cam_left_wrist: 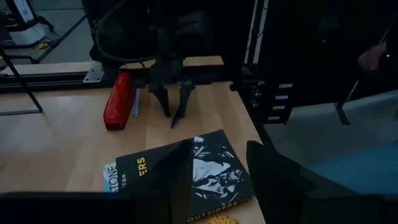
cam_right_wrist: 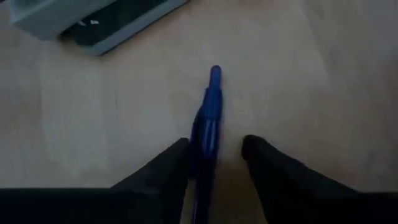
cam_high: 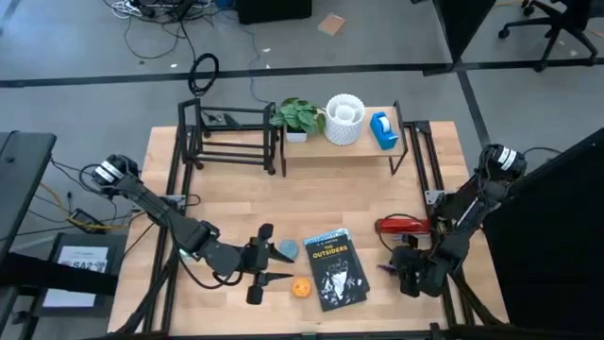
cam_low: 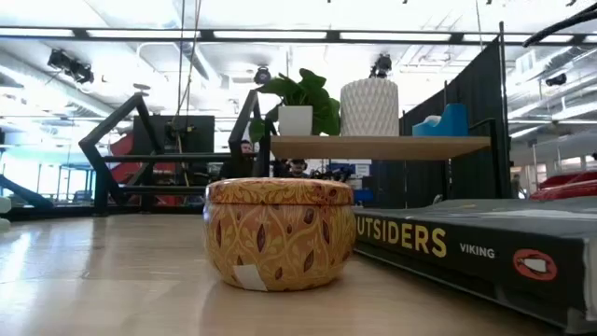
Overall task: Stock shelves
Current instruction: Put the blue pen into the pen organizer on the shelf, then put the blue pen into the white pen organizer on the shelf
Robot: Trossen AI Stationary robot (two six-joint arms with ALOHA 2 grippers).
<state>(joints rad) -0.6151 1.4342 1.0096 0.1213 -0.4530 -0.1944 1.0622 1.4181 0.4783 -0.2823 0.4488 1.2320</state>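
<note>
- Low view: nearest the lens sits a patterned tin [cam_low: 280, 233] on the table [cam_low: 112, 280], with a book [cam_low: 466, 247] just beside it. Behind them stands the plank shelf [cam_low: 378, 146], carrying a plant [cam_low: 297, 103], a white vase [cam_low: 368, 105] and a blue tape dispenser.
- High view: the black rod rack [cam_high: 231, 137] stands beside the plank shelf at the table's far edge. Left pincer [cam_high: 269, 255] rests near the tin, fingers apart. Right pincer [cam_high: 401, 267] hovers beside a red stapler [cam_high: 404, 225], well apart from the shelves.
- Left wrist view: the book lies ahead of the open fingers; it looks stiff and flat, best taken by an edge.
- Right wrist view: a blue pen [cam_right_wrist: 208, 118] lies between the parted fingers [cam_right_wrist: 168, 165], seemingly not yet gripped. It looks light, slim and prone to roll; a mid-barrel grip seems best.
</note>
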